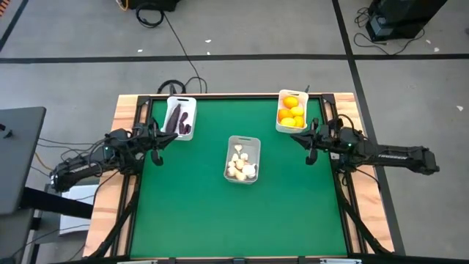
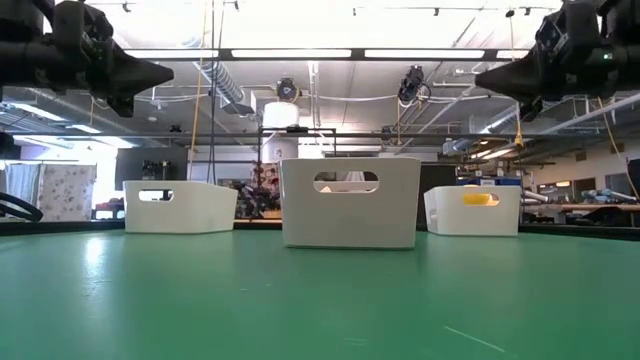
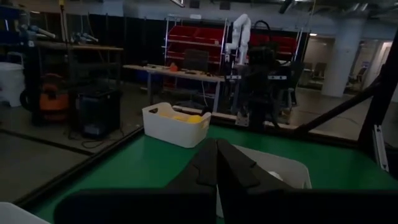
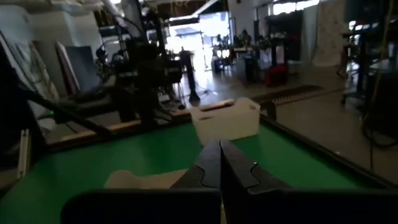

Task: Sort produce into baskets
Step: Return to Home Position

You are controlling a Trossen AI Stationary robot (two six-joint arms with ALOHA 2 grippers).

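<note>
My left claw (image 1: 168,138) and right claw (image 1: 296,136) are both clenched, empty; the garlic bin (image 1: 244,138) sits between them, well apart from either.

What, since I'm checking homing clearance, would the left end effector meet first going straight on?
Probably the right end effector facing it: the left end effector hangs above rim height, so it should pass over the garlic basket. Depth is uncertain.
</note>
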